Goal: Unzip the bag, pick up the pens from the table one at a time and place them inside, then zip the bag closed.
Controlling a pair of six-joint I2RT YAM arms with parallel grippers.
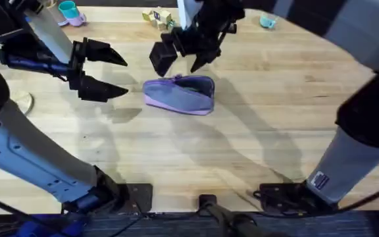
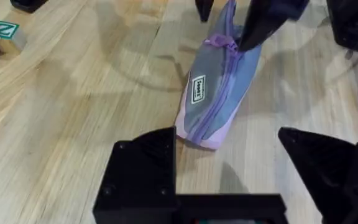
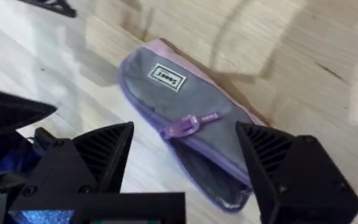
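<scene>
The lavender bag (image 1: pixel 179 94) with its bluish-grey side panel lies on the table (image 1: pixel 255 131), a little left of centre. My left gripper (image 1: pixel 125 78) stands open just left of the bag, holding nothing. Above the bag's far side hovers my right gripper (image 1: pixel 179 68), open as well. In the right wrist view the purple zipper pull (image 3: pixel 182 124) sits midway along the bag (image 3: pixel 166 93), and the zipper gapes open past it. The left wrist view shows the bag (image 2: pixel 219 93) beyond my open fingers (image 2: pixel 145 168). The pens are out of view.
A teal cup (image 1: pixel 68 10) stands at the far left corner, small blocks (image 1: pixel 158 16) at the far middle and a teal object (image 1: pixel 267 22) at the far right. Bare planks stretch to the bag's right and towards the near edge.
</scene>
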